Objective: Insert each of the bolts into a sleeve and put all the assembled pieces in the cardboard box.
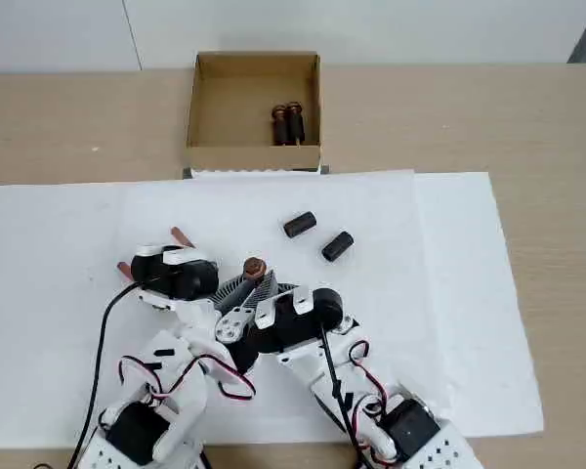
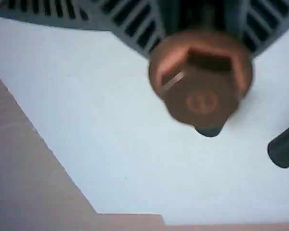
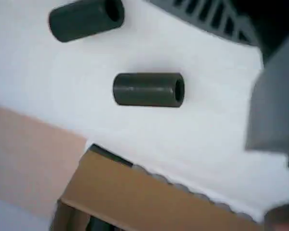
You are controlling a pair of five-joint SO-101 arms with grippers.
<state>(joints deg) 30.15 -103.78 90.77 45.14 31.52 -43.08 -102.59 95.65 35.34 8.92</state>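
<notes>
The cardboard box (image 1: 254, 156) sits open at top centre. Two assembled pieces (image 1: 287, 124) with copper heads lie side by side in its right half. Below it, one black sleeve (image 1: 300, 224) lies on its side, and a second sleeve (image 1: 338, 245) lies near it to the lower right. A copper hex-headed bolt (image 1: 255, 266) stands head-up at lower centre. Further left are what seem to be a loose bolt (image 1: 182, 236) and a farther bolt (image 1: 124, 268), both partly hidden.

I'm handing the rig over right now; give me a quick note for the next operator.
Left gripper: shut on a bolt. Right gripper: close beside it, grip unclear.
Two loose bolts lie by the left arm; two sleeves lie on the paper short of the box.
Done: two assembled pieces in the box.
To do: sleeve three bolts and box them; I count three sleeves.
</notes>
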